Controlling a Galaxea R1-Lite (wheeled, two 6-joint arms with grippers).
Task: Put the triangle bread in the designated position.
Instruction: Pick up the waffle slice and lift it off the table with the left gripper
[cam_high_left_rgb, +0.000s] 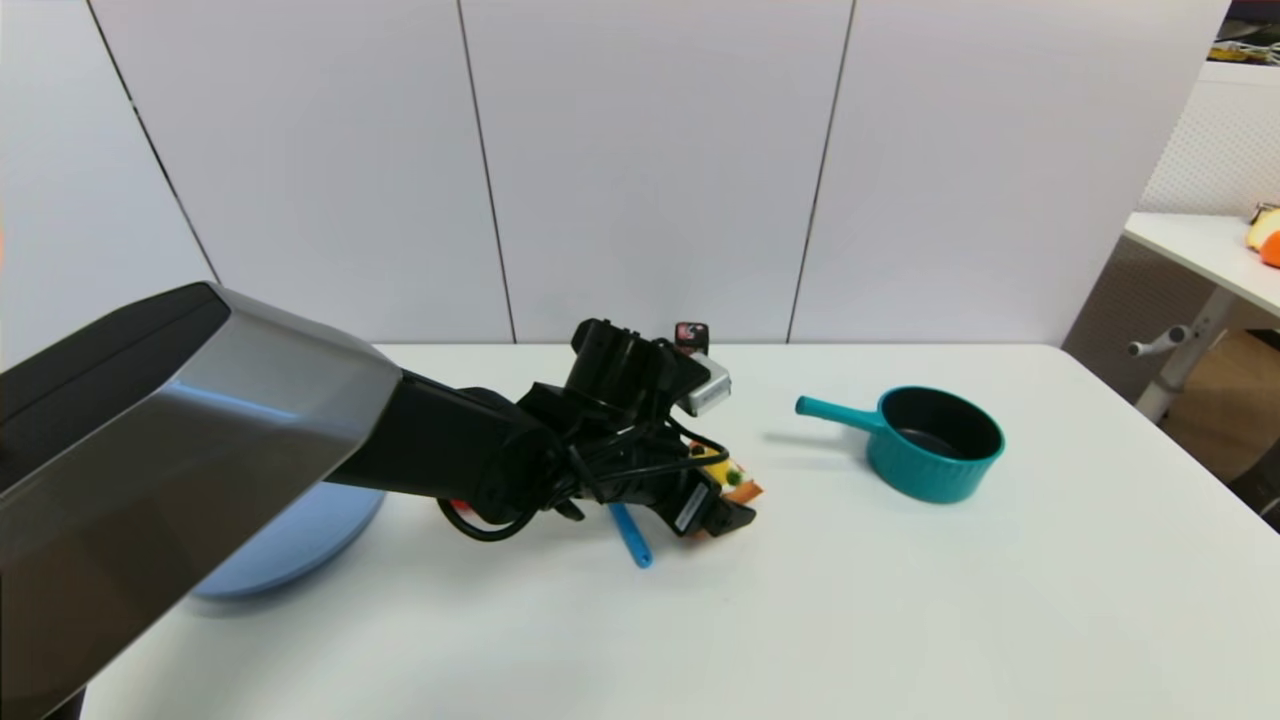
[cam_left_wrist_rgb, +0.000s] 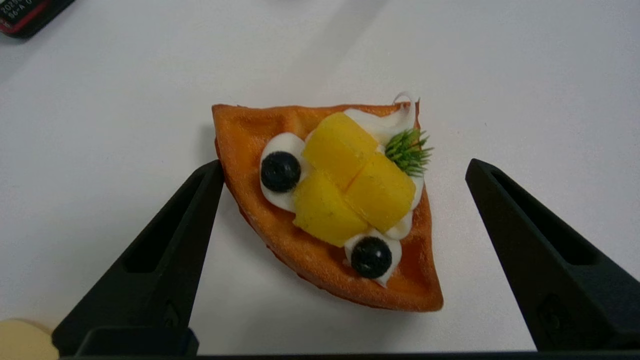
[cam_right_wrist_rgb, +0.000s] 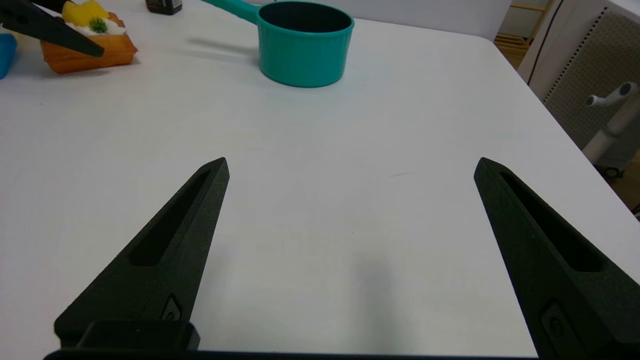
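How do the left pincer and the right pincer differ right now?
The left pincer straddles the triangle bread; the right pincer has only bare table between its fingers. The left one is at work mid-table beside the blue-handled tool; the right one sits idle, apart from the teal pot. Both are open.

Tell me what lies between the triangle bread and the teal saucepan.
Nothing: only bare white table separates the triangle bread from the teal saucepan, clearest in the right wrist view. The left gripper straddles the bread, fingers open.
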